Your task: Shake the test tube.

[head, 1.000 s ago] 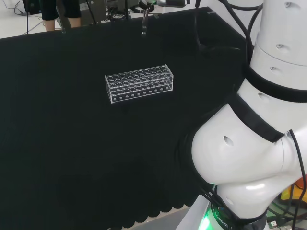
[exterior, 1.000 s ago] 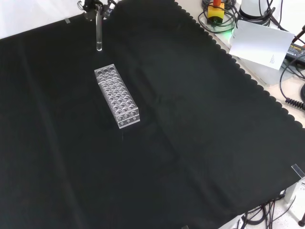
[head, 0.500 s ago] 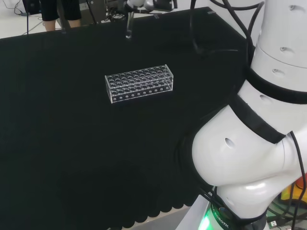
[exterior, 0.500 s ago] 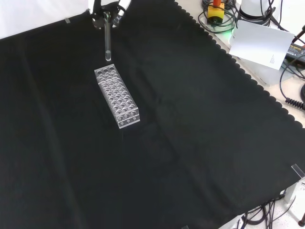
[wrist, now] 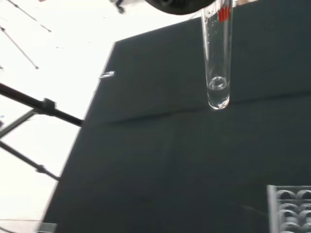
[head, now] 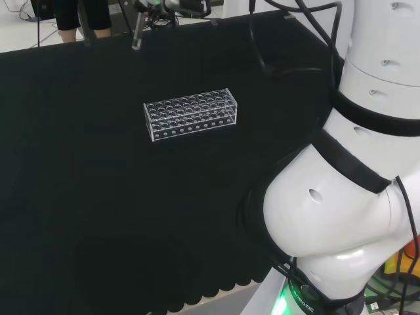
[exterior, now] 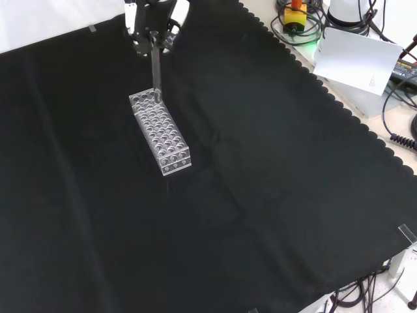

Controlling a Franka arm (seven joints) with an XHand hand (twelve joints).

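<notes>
The hand (exterior: 148,29) holds the test tube (exterior: 156,65) upright, fingers pinching its top; the clear rack (exterior: 160,132) stands on the desk (exterior: 273,195) below.

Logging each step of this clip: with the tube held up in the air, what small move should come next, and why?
Probably a short sideways swing back, as one shake stroke. The hand holds the test tube upright, its bottom clear of the rack in the wrist view, so there looks to be room to swing without striking it.
</notes>
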